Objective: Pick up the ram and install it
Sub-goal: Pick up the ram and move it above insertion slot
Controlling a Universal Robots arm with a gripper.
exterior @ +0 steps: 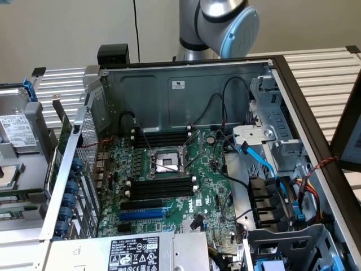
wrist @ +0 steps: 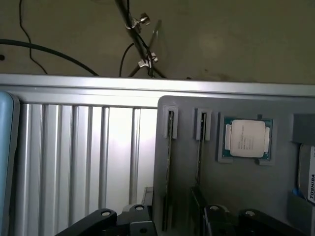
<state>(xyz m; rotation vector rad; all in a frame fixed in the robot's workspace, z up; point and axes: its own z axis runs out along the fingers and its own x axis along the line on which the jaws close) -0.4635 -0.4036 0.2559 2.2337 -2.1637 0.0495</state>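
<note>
Nearest, the gripper [wrist: 179, 221] hangs over the grey tray [wrist: 236, 187] with its black fingers [wrist: 106, 217] spread wide and grasping nothing. Just beyond, the ram [wrist: 170, 162] stands on edge in the slot closest to the tray's edge, its near end running in between the fingers. Farther across the tray, a second slot [wrist: 201, 147] and a processor [wrist: 246, 139] sit beside it.

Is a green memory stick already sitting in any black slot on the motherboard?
No, the black slots on both sides of the processor socket stand empty, with white clips at their ends.
</note>
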